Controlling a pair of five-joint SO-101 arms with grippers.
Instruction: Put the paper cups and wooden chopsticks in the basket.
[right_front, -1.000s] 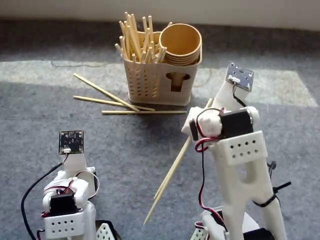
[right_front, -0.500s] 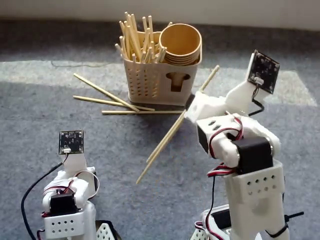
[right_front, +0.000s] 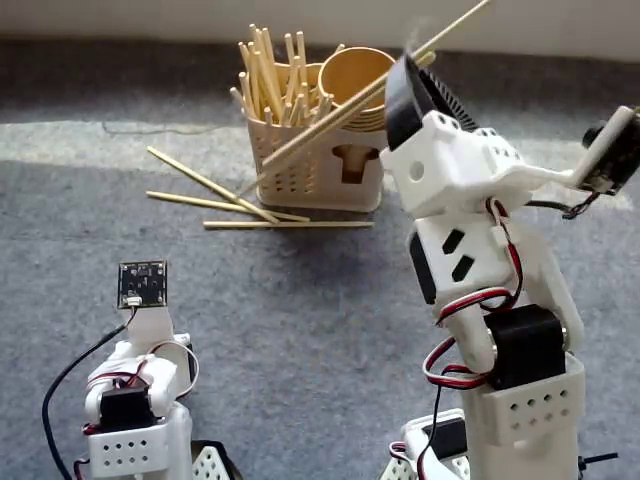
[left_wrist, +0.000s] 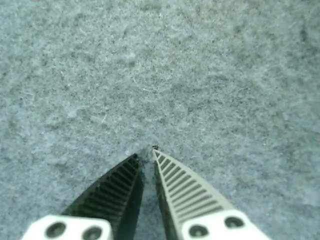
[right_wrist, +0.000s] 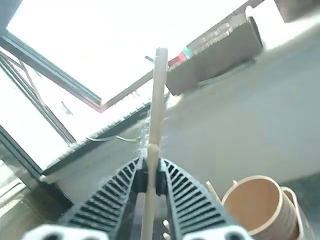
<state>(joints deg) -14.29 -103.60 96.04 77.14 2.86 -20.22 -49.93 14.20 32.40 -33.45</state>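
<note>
The basket (right_front: 300, 178) stood on the carpet (right_front: 300, 330) and already held a nested stack of cups (right_front: 362, 75) in one compartment. A bundle of upright sticks (right_front: 268, 80) was crowded into the compartment next to it.

The right gripper (right_front: 408, 68) hung above the basket, over the cup side. Its jaws pinched the held sticks (right_front: 330, 125), two as far as I could tell, and the right wrist view showed them clamped between the ribbed pads (right_wrist: 152, 172). The held sticks slanted across the basket. The long end ran down past its front wall toward the left arm's side, and the short end pointed up and away beyond the cups (right_wrist: 255, 207).

The height and tilt probably served to clear the rim and the bundle already standing inside. The lower end would need to swing over an opening before any release, because at this slant it lay outside the basket's front.

Three loose sticks (right_front: 215, 187) lay flat on the carpet just beside the basket on the left arm's side, one of them reaching along its front. They were not yet collected.

The left gripper (left_wrist: 149, 152) sat well apart from the basket, low over bare carpet, with its jaws pressed together on nothing. This looked like a parked pose that left the basket free for the other arm.
</note>
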